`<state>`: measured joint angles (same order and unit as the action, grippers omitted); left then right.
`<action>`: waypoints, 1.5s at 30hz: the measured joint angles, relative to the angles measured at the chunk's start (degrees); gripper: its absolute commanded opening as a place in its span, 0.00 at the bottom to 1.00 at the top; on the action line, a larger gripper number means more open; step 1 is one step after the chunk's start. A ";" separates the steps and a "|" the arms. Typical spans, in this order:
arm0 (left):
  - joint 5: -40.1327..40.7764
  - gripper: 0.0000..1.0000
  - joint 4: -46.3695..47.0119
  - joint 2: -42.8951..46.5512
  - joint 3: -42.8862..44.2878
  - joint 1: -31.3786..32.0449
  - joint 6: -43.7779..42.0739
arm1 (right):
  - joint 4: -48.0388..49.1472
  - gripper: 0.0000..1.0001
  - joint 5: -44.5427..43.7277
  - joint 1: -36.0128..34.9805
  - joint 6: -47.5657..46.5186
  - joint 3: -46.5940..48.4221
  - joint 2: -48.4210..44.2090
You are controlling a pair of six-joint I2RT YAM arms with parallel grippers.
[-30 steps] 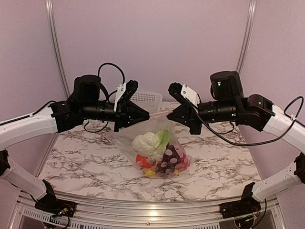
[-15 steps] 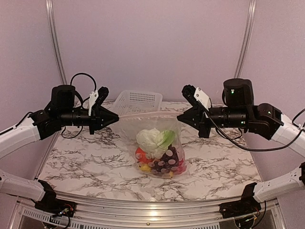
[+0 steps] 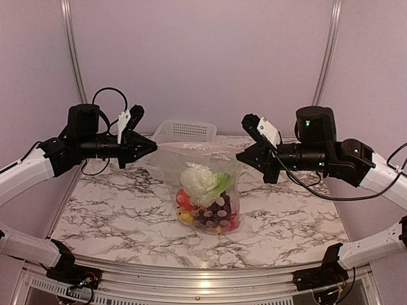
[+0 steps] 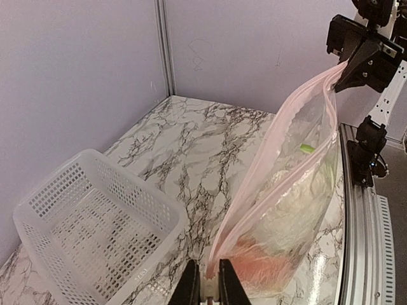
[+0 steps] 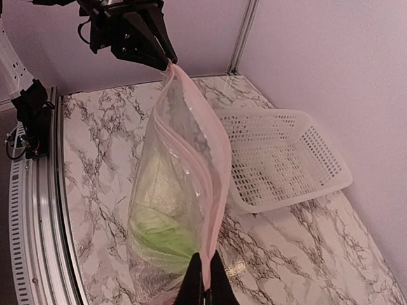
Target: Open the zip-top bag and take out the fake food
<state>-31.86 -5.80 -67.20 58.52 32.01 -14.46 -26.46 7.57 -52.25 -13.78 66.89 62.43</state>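
Okay, I've got the zip-top bag (image 3: 202,171) strung up between both arms, over the middle of the counter (image 3: 108,213). The left fingers (image 3: 154,145) are pinched tight on the bag's top left corner, and my left wrist view shows the plastic clamped right between them. The right fingers (image 3: 239,155) are closed down hard on the opposite top corner, same story in the right wrist view. The pinkish zip strip (image 3: 197,149) runs slack from one grip to the other, its two sides bowed apart, roughly level. The bag hangs upright below it; I can't tell whether its bottom touches the marble. All the fake food (image 3: 205,206) is inside, heaped at the bottom: white-green cabbage (image 3: 198,180) on top, dark purple grapes (image 3: 215,215) under it, a red-orange piece (image 3: 183,198) on the left side, something yellow (image 3: 186,217) lowest. The seal is parted between the grips. The white perforated basket (image 3: 186,131) sits at the far edge of the counter, left of centre, behind the bag and apart from it.
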 measured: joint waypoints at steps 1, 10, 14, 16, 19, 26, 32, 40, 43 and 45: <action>0.00 0.00 -0.22 -0.44 1.03 0.02 -0.09 | -0.26 0.00 0.09 0.07 -0.02 0.46 0.52; -0.04 0.00 -2.14 -2.34 7.96 5.60 -3.82 | -0.07 0.31 4.22 0.22 0.55 2.32 5.55; 0.42 0.00 -5.49 -2.16 6.91 8.02 -6.14 | -0.66 0.57 6.97 0.37 1.07 2.67 5.99; 0.46 0.00 -6.14 -1.64 5.57 8.63 -6.84 | -2.19 0.65 8.33 0.37 1.53 4.15 7.04; 0.83 0.00 -7.02 -0.83 4.70 8.72 -7.67 | -5.35 0.71 9.35 0.35 1.75 8.55 9.53; 0.94 0.00 -7.82 -0.02 4.66 9.01 -8.15 | -11.65 0.62 9.31 0.22 1.53 23.96 17.75; 1.14 0.00 -7.54 -0.02 4.59 9.38 -7.41 | -17.20 0.52 8.79 -1.92 0.13 33.99 26.88; 1.95 0.00 -6.54 0.11 3.93 9.73 -6.23 | -23.12 0.34 5.40 -4.79 -0.07 33.99 31.34; 1.99 0.00 -6.36 0.42 3.67 9.73 -6.14 | -23.74 0.19 2.80 -4.90 0.07 33.99 31.43; 2.14 0.00 -6.32 0.61 3.52 9.73 -6.14 | -23.85 0.04 1.22 -4.92 -0.02 34.05 31.71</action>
<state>-29.71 -12.12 -66.59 62.04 41.74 -20.60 -50.30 8.80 -57.17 -13.80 100.95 94.15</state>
